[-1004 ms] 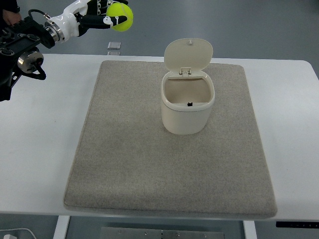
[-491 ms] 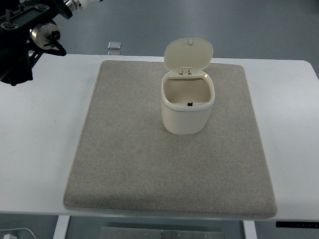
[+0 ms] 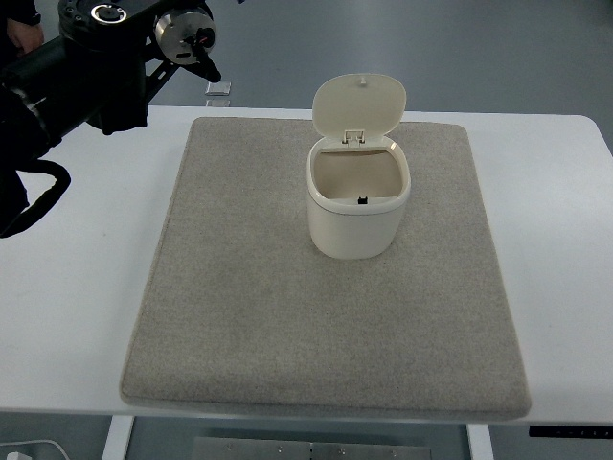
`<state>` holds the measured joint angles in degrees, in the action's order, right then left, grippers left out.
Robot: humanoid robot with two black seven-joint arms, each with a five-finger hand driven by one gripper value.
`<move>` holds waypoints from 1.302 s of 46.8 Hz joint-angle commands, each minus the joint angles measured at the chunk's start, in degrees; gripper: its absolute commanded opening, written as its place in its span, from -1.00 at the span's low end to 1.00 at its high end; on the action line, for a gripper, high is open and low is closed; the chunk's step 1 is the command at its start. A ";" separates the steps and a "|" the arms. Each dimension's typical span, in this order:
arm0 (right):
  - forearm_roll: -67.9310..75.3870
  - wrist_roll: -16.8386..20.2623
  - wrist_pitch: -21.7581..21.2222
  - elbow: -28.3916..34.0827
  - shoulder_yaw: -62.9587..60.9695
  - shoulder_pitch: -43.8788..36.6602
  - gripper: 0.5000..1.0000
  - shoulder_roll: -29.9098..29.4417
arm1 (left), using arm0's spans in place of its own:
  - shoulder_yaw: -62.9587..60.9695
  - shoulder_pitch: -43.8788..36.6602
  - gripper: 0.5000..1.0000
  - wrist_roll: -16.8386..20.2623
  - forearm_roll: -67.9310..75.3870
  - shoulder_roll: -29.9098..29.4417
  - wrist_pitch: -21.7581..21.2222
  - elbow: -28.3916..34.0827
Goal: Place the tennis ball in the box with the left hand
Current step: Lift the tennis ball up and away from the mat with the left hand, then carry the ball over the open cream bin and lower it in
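- Fingers of the left hand are cut off by the top edge, so whether they are released, clenched or grasping anything cannot be told.
- Only the dark left arm (image 3: pixel 91 67) is seen, reaching in from the left edge to the upper left corner, above the far left part of the table (image 3: pixel 67 278).
- A round metal joint (image 3: pixel 185 29) is shown near the arm's upper end, close to the top edge.
- A black cable (image 3: pixel 38 201) is looped down from the arm over the table's left side.
- The ball is not visible anywhere; its place cannot be told.
- The box (image 3: pixel 358 201) is set upright on the mat (image 3: pixel 287 316), in the mat's far half and a little right of centre.
- The box's lid (image 3: pixel 359 103) is swung up and back on its hinge, and the inside is laid open.
- Nothing but the pale inner walls and a small dark catch at the near rim is seen inside the box.
- The mat is spread flat over the middle of the white table.
- A small pale square thing (image 3: pixel 219 88) is seen beyond the table's far edge, on the grey floor (image 3: pixel 498 48).
- The right arm is out of view.
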<state>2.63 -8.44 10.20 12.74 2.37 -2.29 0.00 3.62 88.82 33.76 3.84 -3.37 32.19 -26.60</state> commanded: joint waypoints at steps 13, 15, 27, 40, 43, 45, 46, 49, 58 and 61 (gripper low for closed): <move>0.00 0.00 0.00 0.00 0.00 0.01 0.75 0.00 | -0.72 -2.86 -1.00 -0.01 8.20 1.27 -0.81 -5.91; 0.00 0.00 0.00 0.00 0.00 0.01 0.75 0.00 | -0.63 -2.95 -1.00 -0.01 8.73 1.18 -0.90 -6.79; 0.00 0.00 0.00 0.00 0.00 0.01 0.75 0.00 | -0.37 -3.04 -1.00 -0.09 13.73 0.65 -0.72 -12.06; 0.00 0.00 0.00 0.00 0.00 0.01 0.75 0.00 | -2.56 -3.65 -0.96 -0.09 16.99 -3.65 -0.98 -18.92; 0.00 0.00 0.00 0.00 0.00 0.01 0.75 0.00 | -3.44 -3.65 -0.96 -0.09 17.69 -5.41 -1.16 -21.03; 0.00 0.00 0.00 0.00 0.00 0.01 0.75 0.00 | -4.32 -3.65 -0.96 -0.18 18.13 -6.55 -1.86 -22.08; 0.00 0.00 0.00 0.00 0.00 0.01 0.75 0.00 | -4.76 -3.65 -0.96 -0.18 18.31 -6.99 -2.04 -22.52; 0.00 0.00 0.00 0.00 0.00 0.01 0.75 0.00 | -6.42 -3.48 -0.92 -0.27 18.75 -8.31 -2.57 -24.01; 0.00 0.00 0.00 0.00 0.00 0.01 0.75 0.00 | -11.17 -3.22 -0.83 -0.27 19.28 -12.79 -4.94 -28.85; 0.00 0.00 0.00 0.00 0.00 0.01 0.75 0.00 | -12.23 -3.04 -0.83 -0.27 19.72 -13.76 -5.12 -29.47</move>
<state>2.64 -8.44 10.20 12.74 2.37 -2.28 0.00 -7.52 85.57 33.50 23.15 -16.17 27.29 -55.45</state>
